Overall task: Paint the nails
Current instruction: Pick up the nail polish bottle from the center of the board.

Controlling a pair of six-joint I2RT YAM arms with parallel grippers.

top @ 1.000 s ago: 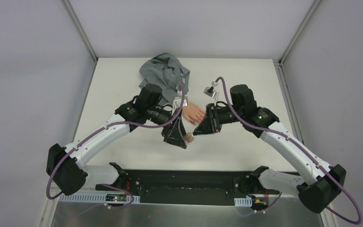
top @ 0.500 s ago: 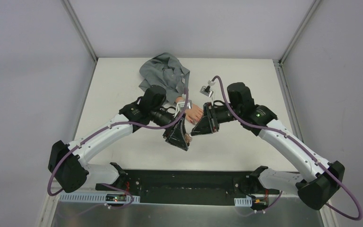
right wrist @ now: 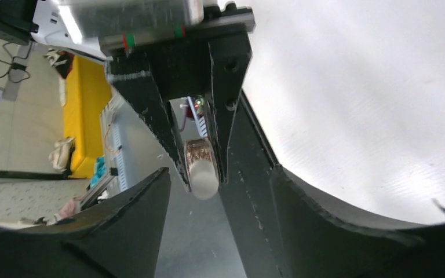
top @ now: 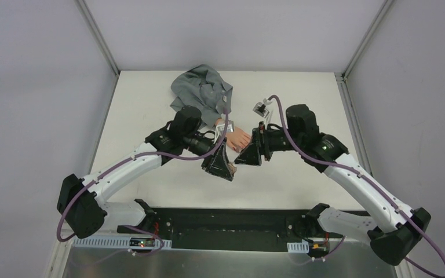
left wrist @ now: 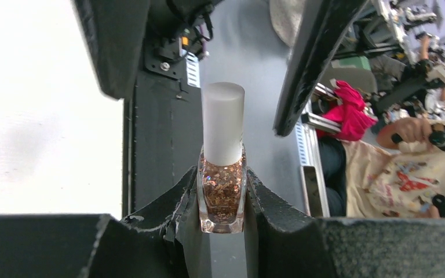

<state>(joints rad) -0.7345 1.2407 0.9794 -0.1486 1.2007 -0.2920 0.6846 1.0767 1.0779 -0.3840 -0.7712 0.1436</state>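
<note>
**Position of work.** The fake hand [top: 239,138] was found palm down near the middle of the table [top: 150,104], its grey sleeve [top: 201,88] trailing towards the far edge. Its fingertips were turned towards the near right corner. The nails could not be made out separately in the top view, as they were too small and lay partly under the two grippers.

**Left arm.** The left gripper [left wrist: 222,184] was closed firmly on a small bottle of glitter polish [left wrist: 222,202]. The glass body was pinched between the fingers [left wrist: 269,202] low down, so that the frosted white cap [left wrist: 223,119] was left wholly exposed. The bottle was carried off the table, just on the near side of the fake hand. This was judged to be a deliberate presentation of the cap to the other arm.

**Right arm.** The right gripper [right wrist: 204,156] was brought in end-on to the cap. Its fingers [right wrist: 133,220] were parted, one standing on each side of the cap, and nothing was gripped (contact with the cap could not be confirmed or excluded).

**Assessment.** The bottle was judged to be unopened, with no brush drawn and no polish applied. The cap would need to be closed on squarely and twisted, with the body held fast against the turn.
</note>
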